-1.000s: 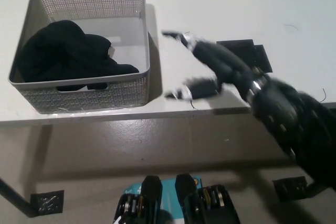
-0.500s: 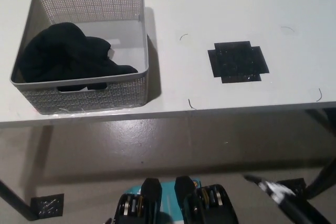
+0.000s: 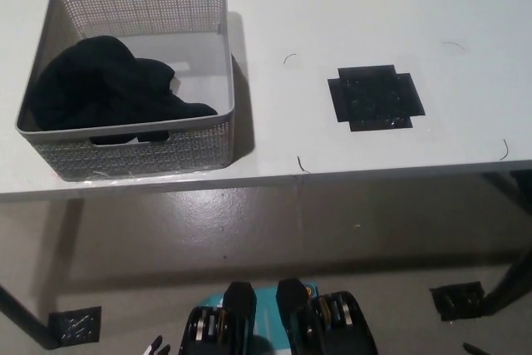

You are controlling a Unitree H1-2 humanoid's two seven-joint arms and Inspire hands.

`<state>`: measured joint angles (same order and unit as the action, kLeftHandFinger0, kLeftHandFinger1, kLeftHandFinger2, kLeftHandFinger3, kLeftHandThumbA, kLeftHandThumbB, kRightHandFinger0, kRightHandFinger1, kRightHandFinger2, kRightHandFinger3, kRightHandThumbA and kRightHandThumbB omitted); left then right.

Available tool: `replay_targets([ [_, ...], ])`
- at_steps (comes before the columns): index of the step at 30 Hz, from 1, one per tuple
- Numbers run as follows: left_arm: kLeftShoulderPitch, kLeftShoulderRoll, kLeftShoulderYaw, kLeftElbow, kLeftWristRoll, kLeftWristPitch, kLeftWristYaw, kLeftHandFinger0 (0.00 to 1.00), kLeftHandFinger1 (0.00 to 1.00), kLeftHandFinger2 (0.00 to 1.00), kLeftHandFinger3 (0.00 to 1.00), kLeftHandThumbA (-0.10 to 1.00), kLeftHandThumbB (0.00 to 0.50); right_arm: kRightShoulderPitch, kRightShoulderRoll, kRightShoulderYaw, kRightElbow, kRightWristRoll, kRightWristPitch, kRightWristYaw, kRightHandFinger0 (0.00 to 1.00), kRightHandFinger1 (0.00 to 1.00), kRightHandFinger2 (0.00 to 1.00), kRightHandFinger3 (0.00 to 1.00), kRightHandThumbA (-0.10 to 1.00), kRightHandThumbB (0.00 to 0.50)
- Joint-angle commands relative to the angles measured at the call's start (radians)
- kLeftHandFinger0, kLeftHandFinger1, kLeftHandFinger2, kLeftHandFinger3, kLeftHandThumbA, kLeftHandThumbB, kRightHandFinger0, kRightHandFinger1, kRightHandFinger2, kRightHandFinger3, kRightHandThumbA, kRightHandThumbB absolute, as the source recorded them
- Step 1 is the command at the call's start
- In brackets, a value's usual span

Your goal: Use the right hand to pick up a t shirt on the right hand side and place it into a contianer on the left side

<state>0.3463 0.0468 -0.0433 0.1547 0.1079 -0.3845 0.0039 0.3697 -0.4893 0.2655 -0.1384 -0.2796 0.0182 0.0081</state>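
One grey perforated plastic basket [image 3: 218,47] with cut-out handles sits at about ten o'clock on the white table [image 3: 349,6], and the crumpled black t-shirt [image 3: 104,89] lies inside it, bunched against the left and near walls, with bare basket floor showing toward its back right corner. A fold of the cloth shows through the near handle slot.

At roughly two o'clock from the picture's centre, well apart from the basket, a flat black cross-shaped patch of tape [image 3: 376,99] is stuck to the tabletop. A few thin dark curls, like stray threads [image 3: 302,164], lie on the white surface: one near the front edge, one between basket and patch, one far right by the edge. Nothing stands between the basket and the patch.

Below the table edge is grey floor [image 3: 249,222], with small black square tape pieces [image 3: 76,320] at seven and four o'clock, and a dark table leg [image 3: 507,284] at four o'clock.

Neither hand can be seen properly: only dark tips [image 3: 155,347] poke in at the bottom edge at seven o'clock and a dark sliver at the bottom right corner, too little to tell whose they are or how they are held. No readable writing or label shows anywhere.
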Motion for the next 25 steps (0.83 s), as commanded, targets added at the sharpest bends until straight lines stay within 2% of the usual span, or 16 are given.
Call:
replay_targets([
  [1, 0.016, 0.018, 0.077, -0.076, -0.086, -0.085, 0.054, 1.00, 1.00, 1.00, 1.00, 1.00, 0.424, -0.035, 0.128, -0.091, 0.324, 0.152, -0.488, -0.190, 1.00, 1.00, 1.00, 1.00, 1.00, 0.177],
  [2, 0.010, 0.020, 0.083, -0.072, -0.094, -0.085, 0.047, 1.00, 1.00, 1.00, 1.00, 1.00, 0.426, -0.043, 0.134, -0.091, 0.329, 0.152, -0.488, -0.187, 1.00, 1.00, 1.00, 1.00, 1.00, 0.180],
  [3, 0.004, 0.019, 0.096, -0.048, -0.103, -0.085, 0.045, 1.00, 1.00, 1.00, 1.00, 1.00, 0.419, -0.051, 0.158, -0.095, 0.332, 0.192, -0.488, -0.135, 1.00, 1.00, 1.00, 1.00, 1.00, 0.151],
  [4, -0.003, 0.018, 0.106, -0.040, -0.112, -0.085, 0.042, 1.00, 1.00, 1.00, 1.00, 1.00, 0.403, -0.063, 0.171, -0.091, 0.336, 0.196, -0.488, -0.119, 1.00, 1.00, 1.00, 1.00, 1.00, 0.158],
  [6, -0.007, 0.014, 0.117, -0.034, -0.126, -0.085, 0.033, 1.00, 1.00, 1.00, 1.00, 1.00, 0.354, -0.082, 0.180, -0.078, 0.341, 0.192, -0.488, -0.096, 1.00, 1.00, 1.00, 1.00, 1.00, 0.121],
  [7, -0.009, 0.014, 0.122, -0.031, -0.125, -0.085, 0.031, 1.00, 1.00, 1.00, 1.00, 1.00, 0.359, -0.089, 0.182, -0.071, 0.345, 0.183, -0.488, -0.092, 1.00, 1.00, 1.00, 1.00, 1.00, 0.136],
  [9, -0.016, 0.016, 0.128, -0.028, -0.112, -0.085, 0.035, 1.00, 1.00, 1.00, 1.00, 1.00, 0.368, -0.103, 0.179, -0.051, 0.351, 0.153, -0.488, -0.093, 1.00, 1.00, 1.00, 1.00, 1.00, 0.123],
  [10, -0.018, 0.014, 0.131, -0.027, -0.103, -0.085, 0.042, 1.00, 1.00, 1.00, 1.00, 1.00, 0.378, -0.108, 0.166, -0.023, 0.344, 0.114, -0.488, -0.115, 1.00, 1.00, 1.00, 1.00, 1.00, 0.085],
  [11, -0.023, 0.015, 0.130, -0.027, -0.097, -0.085, 0.042, 1.00, 1.00, 1.00, 1.00, 1.00, 0.361, -0.115, 0.148, 0.004, 0.346, 0.054, -0.488, -0.158, 1.00, 1.00, 1.00, 1.00, 1.00, 0.084],
  [14, -0.046, 0.012, 0.122, -0.012, -0.081, -0.085, 0.043, 1.00, 1.00, 1.00, 1.00, 1.00, 0.377, -0.120, 0.135, 0.005, 0.345, 0.034, -0.488, -0.198, 1.00, 1.00, 1.00, 1.00, 1.00, 0.058],
  [15, -0.053, 0.012, 0.122, -0.009, -0.080, -0.085, 0.042, 1.00, 1.00, 1.00, 1.00, 1.00, 0.376, -0.125, 0.131, 0.008, 0.351, 0.031, -0.488, -0.212, 1.00, 1.00, 1.00, 1.00, 1.00, 0.058],
  [16, -0.057, 0.015, 0.120, -0.005, -0.070, -0.085, 0.046, 1.00, 1.00, 1.00, 1.00, 1.00, 0.354, -0.130, 0.129, -0.002, 0.359, 0.046, -0.488, -0.205, 1.00, 1.00, 1.00, 1.00, 1.00, 0.078],
  [19, -0.077, 0.009, 0.112, 0.008, -0.061, -0.085, 0.051, 1.00, 1.00, 1.00, 1.00, 1.00, 0.366, -0.142, 0.116, -0.018, 0.371, 0.063, -0.488, -0.219, 1.00, 1.00, 1.00, 1.00, 1.00, 0.067],
  [21, -0.091, 0.011, 0.112, 0.013, -0.062, -0.085, 0.047, 1.00, 1.00, 1.00, 1.00, 1.00, 0.391, -0.159, 0.106, -0.040, 0.402, 0.079, -0.488, -0.215, 1.00, 1.00, 1.00, 1.00, 1.00, 0.116],
  [25, -0.113, 0.013, 0.107, 0.023, -0.051, -0.085, 0.060, 1.00, 1.00, 1.00, 1.00, 1.00, 0.377, -0.183, 0.097, -0.045, 0.421, 0.091, -0.488, -0.224, 1.00, 1.00, 1.00, 1.00, 1.00, 0.130],
])
